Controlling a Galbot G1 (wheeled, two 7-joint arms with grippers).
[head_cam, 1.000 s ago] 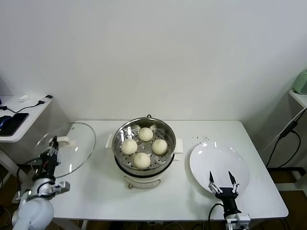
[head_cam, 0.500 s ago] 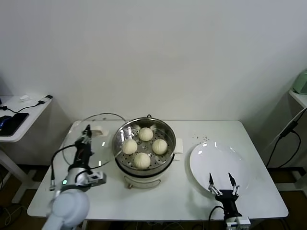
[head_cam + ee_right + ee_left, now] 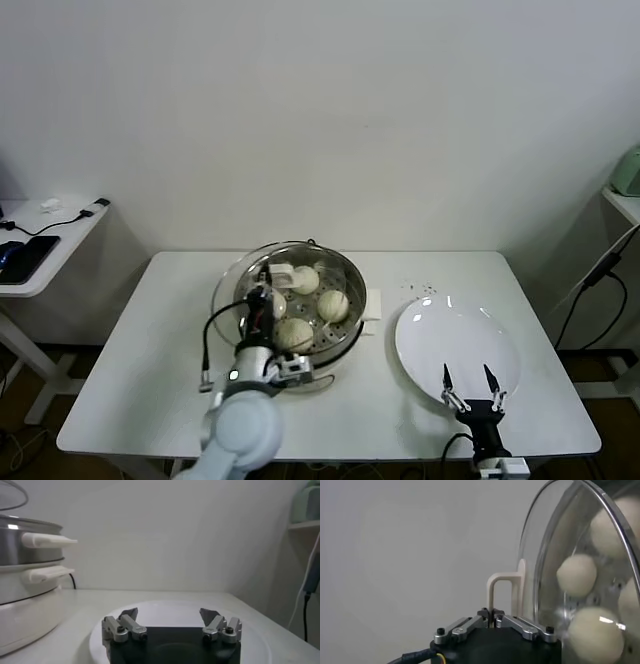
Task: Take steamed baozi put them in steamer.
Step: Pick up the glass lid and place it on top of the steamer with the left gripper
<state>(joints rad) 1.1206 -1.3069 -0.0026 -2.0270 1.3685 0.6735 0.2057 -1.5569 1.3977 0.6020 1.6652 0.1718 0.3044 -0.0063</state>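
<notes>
The steamer (image 3: pixel 352 272) stands mid-table, and four steamed baozi (image 3: pixel 333 305) show on its perforated tray. My left gripper (image 3: pixel 270 288) is shut on the white handle (image 3: pixel 501 587) of a glass lid (image 3: pixel 230 292). It holds the lid tilted over the steamer's left side. In the left wrist view, baozi (image 3: pixel 576 575) show through the lid's glass (image 3: pixel 547 545), and the left gripper (image 3: pixel 492 613) pinches the handle's foot. My right gripper (image 3: pixel 470 382) stands open and holds nothing, low over the near edge of the white plate (image 3: pixel 455 335). The right wrist view shows the right gripper (image 3: pixel 169 614) and the steamer (image 3: pixel 25 545) off to one side.
The white plate (image 3: pixel 265 640) has nothing on it. A side table (image 3: pixel 40 250) with a phone and cables stands past the table's left edge. A black cable (image 3: pixel 590 290) hangs at the right, below a shelf (image 3: pixel 625 200).
My left arm has carried the glass lid rightward from the table's left edge to over the steamer. The right gripper has barely shifted and stays open.
</notes>
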